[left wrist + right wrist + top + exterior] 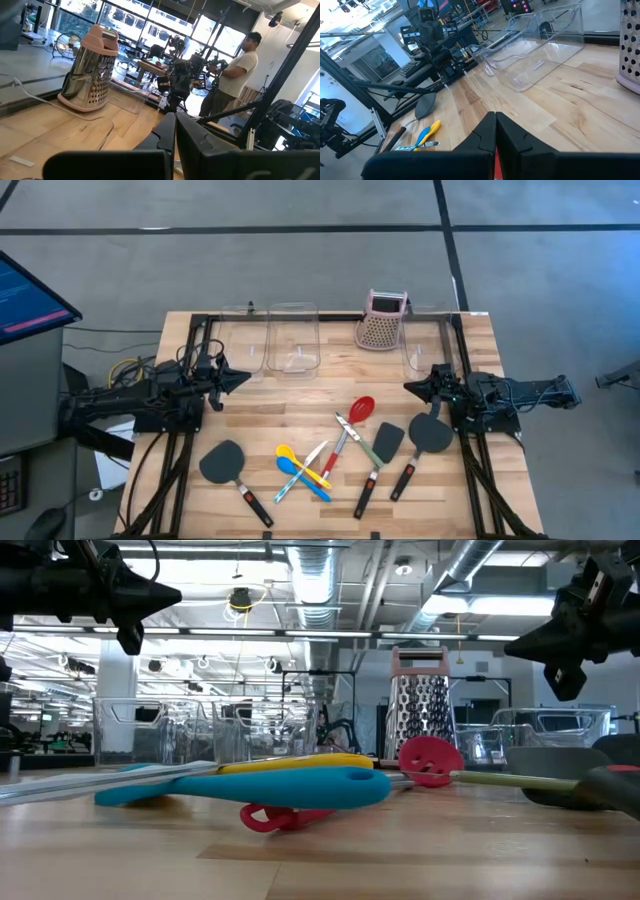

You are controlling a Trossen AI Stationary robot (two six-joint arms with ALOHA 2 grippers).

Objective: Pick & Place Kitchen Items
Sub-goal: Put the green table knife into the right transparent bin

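The kitchen items lie loose on the near half of the wooden table. A black spatula (222,462) is at the left. Yellow (288,453) and blue (300,473) spoons cross in the middle. The red spoon (361,409) and green-handled knife (347,430) lie beside two more black spatulas (388,442) (430,435). My left gripper (245,377) hovers shut over the table's left side, pointing level toward the right. My right gripper (408,386) hovers shut at the right side, facing it. Neither holds anything.
Clear plastic bins (293,338) (240,345) (428,340) stand along the far edge. The pink-topped metal grater (383,320) stands upright among them. A black frame (460,370) borders the table. A person (235,75) stands in the room beyond the right side.
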